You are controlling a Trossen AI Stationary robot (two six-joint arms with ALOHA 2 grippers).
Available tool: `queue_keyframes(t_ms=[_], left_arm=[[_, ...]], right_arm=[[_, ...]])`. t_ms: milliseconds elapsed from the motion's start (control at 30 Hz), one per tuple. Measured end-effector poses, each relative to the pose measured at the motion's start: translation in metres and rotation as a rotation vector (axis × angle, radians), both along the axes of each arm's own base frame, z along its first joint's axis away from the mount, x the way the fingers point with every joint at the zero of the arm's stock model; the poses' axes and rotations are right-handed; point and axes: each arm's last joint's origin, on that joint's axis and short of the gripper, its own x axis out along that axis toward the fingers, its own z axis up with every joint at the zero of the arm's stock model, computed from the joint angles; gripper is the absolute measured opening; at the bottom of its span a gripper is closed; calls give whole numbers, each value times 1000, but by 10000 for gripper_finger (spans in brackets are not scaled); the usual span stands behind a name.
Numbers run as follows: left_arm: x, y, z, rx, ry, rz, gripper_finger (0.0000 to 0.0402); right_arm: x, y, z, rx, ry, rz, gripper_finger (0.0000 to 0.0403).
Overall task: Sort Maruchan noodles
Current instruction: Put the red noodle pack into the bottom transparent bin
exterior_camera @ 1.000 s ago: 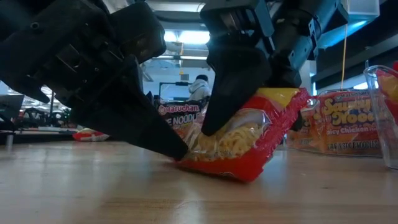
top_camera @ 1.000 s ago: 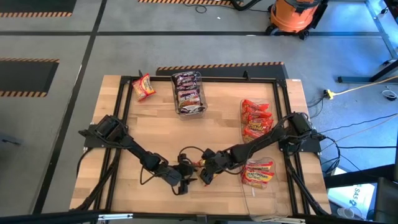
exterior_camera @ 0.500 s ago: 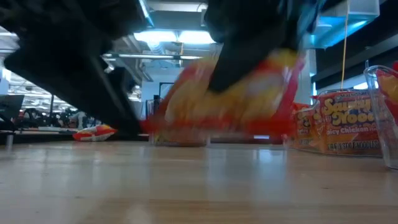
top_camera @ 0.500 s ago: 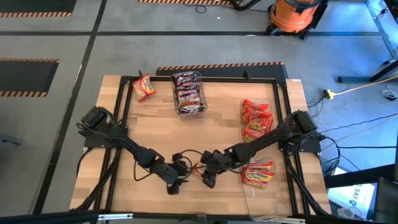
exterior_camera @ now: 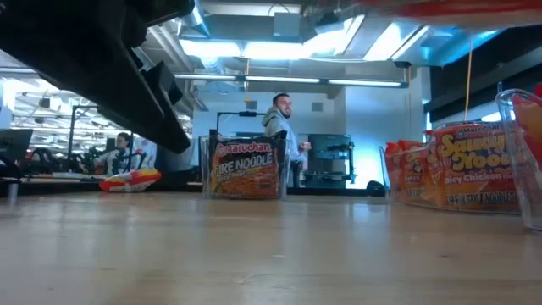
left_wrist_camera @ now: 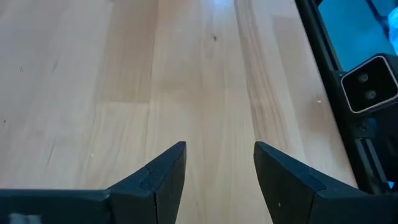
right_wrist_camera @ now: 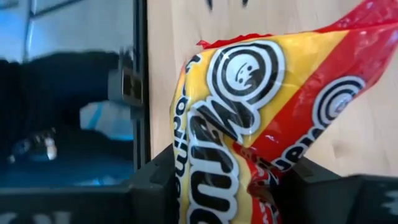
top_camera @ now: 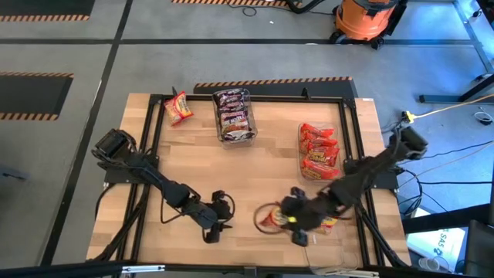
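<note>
My right gripper [right_wrist_camera: 231,186] is shut on a yellow-and-red Maruchan packet [right_wrist_camera: 249,118] and holds it above the near middle of the table; the high view shows the packet [top_camera: 270,218] beside the gripper [top_camera: 293,228]. In the low view only the packet's red edge [exterior_camera: 423,8] shows, at the top. My left gripper [left_wrist_camera: 217,168] is open over bare wood, left of the packet in the high view [top_camera: 212,225]. Another loose packet [top_camera: 178,108] lies flat at the far left corner. My right gripper pinches the yellow-and-red packet between its two fingers at one end [right_wrist_camera: 249,177]. The rest of the packet sticks out past the fingertips. The packet is lifted clear of the table.
A clear bin of dark packets [top_camera: 234,116] stands at the far middle. A bin of red packets [top_camera: 319,148] sits on the right, and a bin of yellow packets [top_camera: 328,222] at the near right, just beyond my right gripper. People [exterior_camera: 279,127] stand in the room behind.
My right gripper has lifted the packet off the table, where it stood tilted on one edge, and carried it up and toward the right edge. My left gripper has drawn back from the packet toward the left.
</note>
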Motion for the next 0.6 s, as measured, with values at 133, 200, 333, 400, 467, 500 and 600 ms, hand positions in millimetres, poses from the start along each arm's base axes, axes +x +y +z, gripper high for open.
queue_keyframes(t_ms=[133,200,333,400,467,500,600], left_arm=[[1,0,1,-7,-16,4,185],[2,1,1,-6,-15,8,185],[2,1,1,-8,-19,11,185],[3,1,2,-9,-21,11,185],[3,1,2,-9,-20,11,185],[3,1,2,-9,-21,11,185],[3,1,2,-9,-20,11,185]], right_arm=[[-32,12,8,-19,52,-6,152],[-46,18,9,-16,102,-14,153],[-70,27,4,3,237,-79,152],[-81,31,3,4,272,-110,151],[-92,35,1,-2,311,-131,151],[-96,37,0,-9,328,-137,151],[-108,42,-3,-41,347,-127,151]])
